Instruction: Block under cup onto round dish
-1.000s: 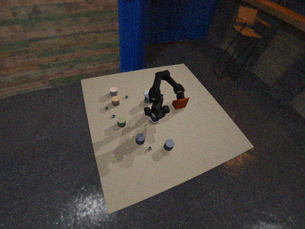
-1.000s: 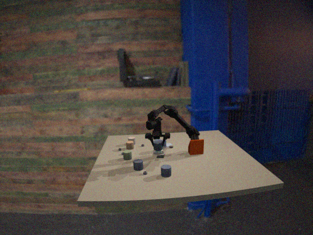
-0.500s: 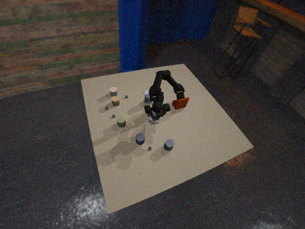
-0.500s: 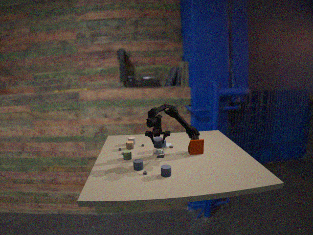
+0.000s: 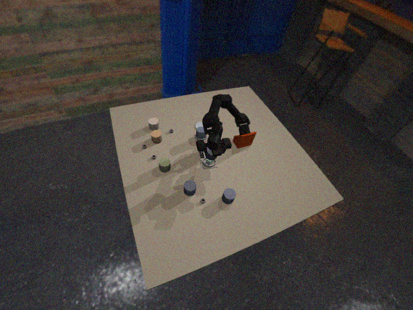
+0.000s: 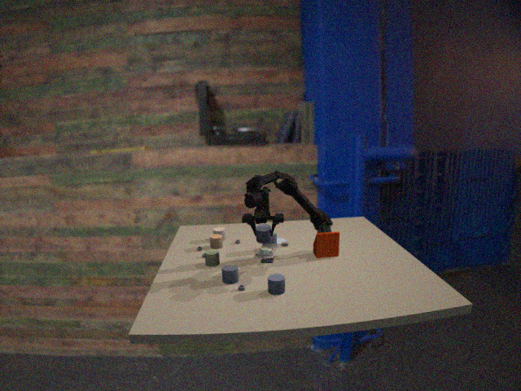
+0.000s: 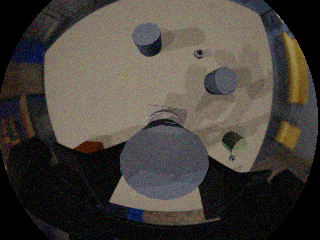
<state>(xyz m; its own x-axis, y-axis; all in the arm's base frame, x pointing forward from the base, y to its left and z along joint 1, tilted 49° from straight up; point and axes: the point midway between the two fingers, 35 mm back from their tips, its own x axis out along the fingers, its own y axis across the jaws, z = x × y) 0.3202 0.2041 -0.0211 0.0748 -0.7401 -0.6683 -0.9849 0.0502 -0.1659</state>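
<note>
Cup point(image 5: 210, 154) point(image 6: 263, 233) point(image 7: 164, 162) clamped in hand point(image 5: 211, 154) point(image 6: 264, 235) point(image 7: 164, 147), fingers partway apart, held above near balance end point(image 5: 209, 163) point(image 6: 266, 253). Cup: smooth blue-gray cyl, flat top. Other cup point(image 5: 201, 130) on far end. Orange panel point(image 5: 244, 139) point(image 6: 326, 244) point(image 7: 90, 146) flat, matte, w/ arm behind.

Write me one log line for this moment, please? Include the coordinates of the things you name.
gripper point(image 5: 210, 155) point(image 6: 264, 235): closed on cup | cup point(image 6: 263, 232) point(image 7: 164, 162): raised | orange panel point(image 5: 244, 139) point(image 6: 326, 244): upright on table
</note>
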